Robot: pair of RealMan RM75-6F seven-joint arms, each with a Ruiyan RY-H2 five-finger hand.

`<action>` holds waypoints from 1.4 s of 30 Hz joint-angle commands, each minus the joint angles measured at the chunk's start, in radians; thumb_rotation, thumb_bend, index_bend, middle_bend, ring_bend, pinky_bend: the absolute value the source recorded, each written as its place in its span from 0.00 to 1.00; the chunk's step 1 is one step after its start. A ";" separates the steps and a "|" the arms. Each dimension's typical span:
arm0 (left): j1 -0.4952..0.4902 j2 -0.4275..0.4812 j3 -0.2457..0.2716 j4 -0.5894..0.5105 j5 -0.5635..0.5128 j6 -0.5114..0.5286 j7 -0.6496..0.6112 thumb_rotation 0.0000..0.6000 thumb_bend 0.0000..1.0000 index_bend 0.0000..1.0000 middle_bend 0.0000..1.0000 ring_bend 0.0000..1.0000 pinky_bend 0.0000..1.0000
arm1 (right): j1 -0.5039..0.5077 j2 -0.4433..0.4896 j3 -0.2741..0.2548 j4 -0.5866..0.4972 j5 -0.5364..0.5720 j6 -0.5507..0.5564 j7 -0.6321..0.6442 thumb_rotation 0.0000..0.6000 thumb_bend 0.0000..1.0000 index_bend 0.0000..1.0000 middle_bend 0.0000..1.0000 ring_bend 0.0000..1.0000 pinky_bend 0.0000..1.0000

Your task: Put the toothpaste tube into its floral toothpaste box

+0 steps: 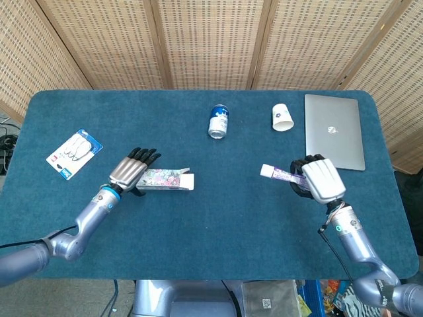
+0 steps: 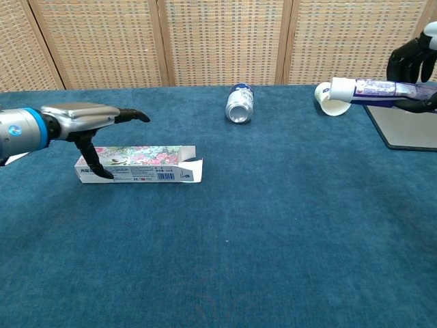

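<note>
Lying level in right robot hand [image 1: 322, 179], toothpaste tube [image 2: 372, 89], cap leftward

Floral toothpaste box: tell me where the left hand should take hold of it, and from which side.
Probably grip the floral toothpaste box at its closed end, coming down from above so the fingers span its narrow width. It lies flat on the table, open flaps facing the right hand and its toothpaste tube, and these should stay clear. The left hand hovers over that closed end.
</note>
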 commanded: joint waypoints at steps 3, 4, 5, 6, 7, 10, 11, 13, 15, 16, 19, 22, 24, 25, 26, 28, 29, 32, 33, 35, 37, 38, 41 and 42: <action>-0.037 -0.064 0.004 0.078 -0.046 0.017 0.068 1.00 0.17 0.14 0.21 0.24 0.31 | -0.006 0.028 0.006 -0.015 -0.003 0.003 0.001 1.00 0.59 0.59 0.58 0.46 0.42; -0.040 -0.075 0.010 0.094 -0.053 0.027 0.090 1.00 0.17 0.23 0.29 0.30 0.35 | -0.006 0.035 0.006 -0.020 -0.005 0.003 -0.002 1.00 0.59 0.59 0.58 0.46 0.42; -0.042 -0.082 0.012 0.102 -0.063 0.028 0.100 1.00 0.17 0.29 0.33 0.34 0.38 | -0.006 0.039 0.007 -0.023 -0.006 0.003 -0.005 1.00 0.59 0.59 0.58 0.46 0.42; -0.044 -0.088 0.012 0.107 -0.074 0.025 0.103 1.00 0.17 0.32 0.35 0.35 0.39 | -0.007 0.043 0.008 -0.027 -0.007 0.005 -0.008 1.00 0.59 0.59 0.58 0.46 0.42; -0.046 -0.091 0.011 0.110 -0.083 0.023 0.104 1.00 0.17 0.35 0.38 0.36 0.41 | -0.007 0.047 0.009 -0.031 -0.008 0.005 -0.010 1.00 0.59 0.59 0.58 0.46 0.42; -0.050 -0.097 0.013 0.115 -0.097 0.015 0.095 1.00 0.17 0.42 0.44 0.41 0.44 | -0.009 0.057 0.011 -0.045 -0.013 0.011 -0.016 1.00 0.59 0.59 0.58 0.46 0.42; -0.051 -0.097 0.015 0.116 -0.096 0.013 0.089 1.00 0.17 0.43 0.46 0.42 0.45 | -0.010 0.062 0.012 -0.051 -0.015 0.013 -0.019 1.00 0.59 0.59 0.58 0.46 0.42; -0.049 -0.096 0.011 0.113 -0.091 0.016 0.053 1.00 0.17 0.46 0.48 0.44 0.46 | -0.012 0.080 0.014 -0.075 -0.025 0.020 -0.036 1.00 0.59 0.59 0.58 0.46 0.42; -0.045 -0.090 0.005 0.106 -0.074 0.023 0.007 1.00 0.17 0.48 0.50 0.46 0.48 | -0.014 0.095 0.016 -0.097 -0.029 0.025 -0.047 1.00 0.59 0.59 0.58 0.46 0.42; -0.038 -0.082 -0.006 0.090 -0.055 0.035 -0.049 1.00 0.17 0.49 0.51 0.47 0.48 | -0.014 0.108 0.019 -0.113 -0.035 0.029 -0.057 1.00 0.59 0.59 0.58 0.46 0.42; -0.016 -0.061 -0.025 0.056 0.036 0.083 -0.229 1.00 0.17 0.49 0.52 0.47 0.48 | -0.012 0.140 0.024 -0.146 -0.049 0.036 -0.082 1.00 0.59 0.59 0.58 0.46 0.42; 0.001 -0.051 -0.042 0.043 0.137 0.154 -0.441 1.00 0.17 0.50 0.52 0.48 0.48 | -0.008 0.178 0.035 -0.178 -0.061 0.041 -0.111 1.00 0.59 0.59 0.58 0.46 0.42; 0.006 -0.051 -0.048 0.048 0.198 0.203 -0.580 1.00 0.17 0.50 0.53 0.48 0.48 | -0.004 0.203 0.045 -0.200 -0.064 0.044 -0.133 1.00 0.59 0.59 0.58 0.46 0.42; 0.005 -0.054 -0.049 0.059 0.233 0.233 -0.651 1.00 0.17 0.50 0.53 0.48 0.48 | -0.001 0.219 0.052 -0.214 -0.065 0.045 -0.147 1.00 0.59 0.59 0.58 0.46 0.42; 0.003 -0.057 -0.048 0.070 0.255 0.252 -0.690 1.00 0.17 0.50 0.53 0.48 0.48 | 0.001 0.230 0.058 -0.224 -0.064 0.044 -0.156 1.00 0.59 0.59 0.58 0.46 0.42; -0.007 -0.070 -0.044 0.096 0.298 0.290 -0.770 1.00 0.17 0.51 0.53 0.48 0.48 | 0.008 0.257 0.071 -0.249 -0.062 0.042 -0.178 1.00 0.59 0.59 0.58 0.46 0.42; -0.014 -0.076 -0.045 0.101 0.311 0.299 -0.803 1.00 0.17 0.51 0.53 0.48 0.48 | 0.013 0.269 0.078 -0.261 -0.062 0.042 -0.189 1.00 0.60 0.59 0.58 0.46 0.42; -0.051 -0.101 -0.044 0.130 0.348 0.310 -0.880 1.00 0.17 0.51 0.53 0.48 0.48 | 0.033 0.317 0.105 -0.311 -0.059 0.031 -0.244 1.00 0.60 0.59 0.58 0.46 0.42; -0.065 -0.115 -0.048 0.139 0.354 0.313 -0.901 1.00 0.17 0.51 0.53 0.48 0.48 | 0.042 0.337 0.116 -0.332 -0.060 0.027 -0.272 1.00 0.60 0.59 0.58 0.46 0.42; -0.086 -0.140 -0.055 0.154 0.359 0.321 -0.926 1.00 0.17 0.51 0.53 0.48 0.48 | 0.058 0.365 0.134 -0.366 -0.057 0.019 -0.316 1.00 0.60 0.59 0.58 0.46 0.42; -0.107 -0.168 -0.064 0.173 0.363 0.332 -0.932 1.00 0.16 0.52 0.53 0.48 0.48 | 0.075 0.391 0.152 -0.400 -0.043 0.005 -0.358 1.00 0.60 0.59 0.58 0.46 0.42; -0.119 -0.183 -0.070 0.178 0.362 0.337 -0.939 1.00 0.16 0.52 0.53 0.48 0.48 | 0.086 0.406 0.160 -0.420 -0.035 -0.007 -0.383 1.00 0.60 0.59 0.58 0.46 0.42; -0.161 -0.222 -0.083 0.186 0.346 0.311 -0.940 1.00 0.17 0.52 0.53 0.48 0.48 | 0.135 0.447 0.194 -0.472 0.008 -0.056 -0.478 1.00 0.60 0.59 0.58 0.46 0.42; -0.167 -0.228 -0.085 0.188 0.340 0.307 -0.938 1.00 0.17 0.52 0.53 0.48 0.48 | 0.145 0.455 0.200 -0.482 0.024 -0.065 -0.499 1.00 0.60 0.59 0.58 0.46 0.42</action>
